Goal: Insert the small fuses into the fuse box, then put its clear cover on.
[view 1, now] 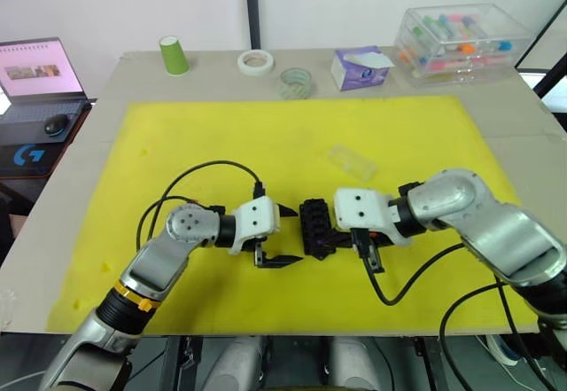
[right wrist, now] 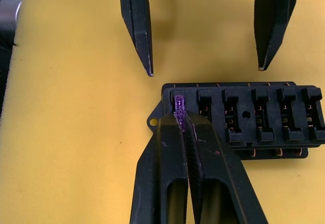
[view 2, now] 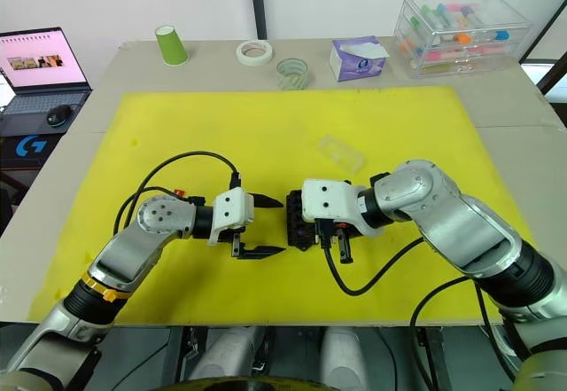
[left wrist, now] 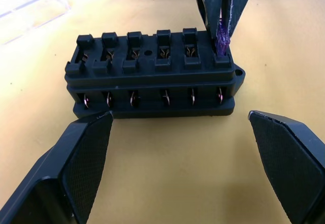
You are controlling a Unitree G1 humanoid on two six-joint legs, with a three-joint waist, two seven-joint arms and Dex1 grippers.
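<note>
From the head views, the small black plastic fuse box (view 1: pixel 316 227) sits mid-mat on the yellow foam pad (view 1: pixel 221 143) between both grippers, with the transparent rectangular cover (view 1: pixel 352 162) lying just behind it. In the left wrist view, the left gripper (left wrist: pixel 180 163) waits with fingers wide apart, facing five empty slots. In the right wrist view, the right gripper (right wrist: pixel 179 116) pinches a tiny translucent purple blade fuse (right wrist: pixel 179 103) over the end slot; it looks light, slick and brittle, so hold its plastic head.

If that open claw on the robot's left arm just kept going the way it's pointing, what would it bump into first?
Most likely the fuse box: it sits straight ahead of the left gripper, between its spread fingers, with bare yellow mat in between.
</note>
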